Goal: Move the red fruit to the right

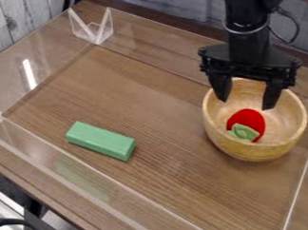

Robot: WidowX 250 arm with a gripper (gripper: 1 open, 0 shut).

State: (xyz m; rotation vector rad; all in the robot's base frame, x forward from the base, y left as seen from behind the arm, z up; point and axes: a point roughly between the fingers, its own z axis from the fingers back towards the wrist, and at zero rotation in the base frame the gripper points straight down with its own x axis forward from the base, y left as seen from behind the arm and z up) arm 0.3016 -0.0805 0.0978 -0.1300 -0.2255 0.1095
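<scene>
The toy strawberry (247,123) sits in the wooden bowl (287,134) on the right. The gripper (248,93) hangs above it, fingers apart, holding nothing. Prob. the drop is done; next, pull the arm up & away.

Table (185,182) carries a walled tray area. Bowl (256,125) sits at roughly 3 o'clock from the table's centre, near the right edge. Strawberry (246,122) lies inside the bowl, cap toward 6 o'clock. Gripper (250,87) hangs directly over the bowl, at 12 o'clock from the strawberry, jaws spread apart. Block (99,141) lies flat at 8 o'clock, well apart from the bowl.
</scene>
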